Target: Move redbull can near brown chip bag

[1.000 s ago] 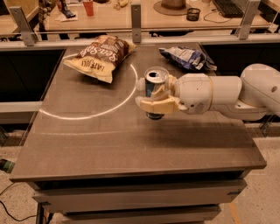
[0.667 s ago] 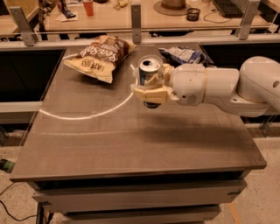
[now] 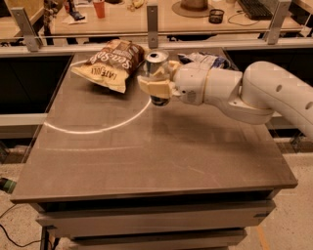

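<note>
The redbull can is held upright above the rear centre of the table, with its silver top facing up and its lower end dark in shadow. The gripper is located at the can, reaching in from the right side, and its fingers are closed around the middle of the can body. One cream-coloured finger lies across the near face of the can, and the opposing finger is hidden behind it. The gripper holds the can only and touches no other item. The brown chip bag lies flat just to the left of the can, at the rear left of the table, its lettered face up; its right edge is near the can, with a narrow strip of table visible between them. A white arm extends from the gripper to the right edge of the view. A blue and white bag lies behind the arm at the rear right of the table, partly covered by it. A thin pale arc line curves across the table surface, passing below the can. Item count: one can, one brown bag, one blue and white bag, one gripper, one arm. Behind the table, a separate bench carries a red cup and a small black cup.
</note>
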Tool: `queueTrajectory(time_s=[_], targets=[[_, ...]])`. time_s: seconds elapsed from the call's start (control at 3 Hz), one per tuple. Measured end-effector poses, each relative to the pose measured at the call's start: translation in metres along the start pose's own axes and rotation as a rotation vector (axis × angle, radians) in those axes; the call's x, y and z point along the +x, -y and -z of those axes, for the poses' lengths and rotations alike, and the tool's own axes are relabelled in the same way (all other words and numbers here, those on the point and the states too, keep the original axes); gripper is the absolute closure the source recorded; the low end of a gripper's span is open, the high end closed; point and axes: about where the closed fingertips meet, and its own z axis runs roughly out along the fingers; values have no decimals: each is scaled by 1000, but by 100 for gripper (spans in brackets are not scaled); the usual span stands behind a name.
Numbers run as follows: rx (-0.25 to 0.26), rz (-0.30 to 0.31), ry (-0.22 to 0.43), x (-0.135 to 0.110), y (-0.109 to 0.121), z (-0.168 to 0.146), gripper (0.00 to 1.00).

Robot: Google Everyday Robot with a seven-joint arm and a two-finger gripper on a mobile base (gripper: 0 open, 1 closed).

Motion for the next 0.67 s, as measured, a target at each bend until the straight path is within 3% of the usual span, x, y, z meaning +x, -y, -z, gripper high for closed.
queueTrajectory(time_s=[0.33,0.67], targets=[[32,-61,-3,19,26,-28,100],[16,-88,6,34,41,-60,100]])
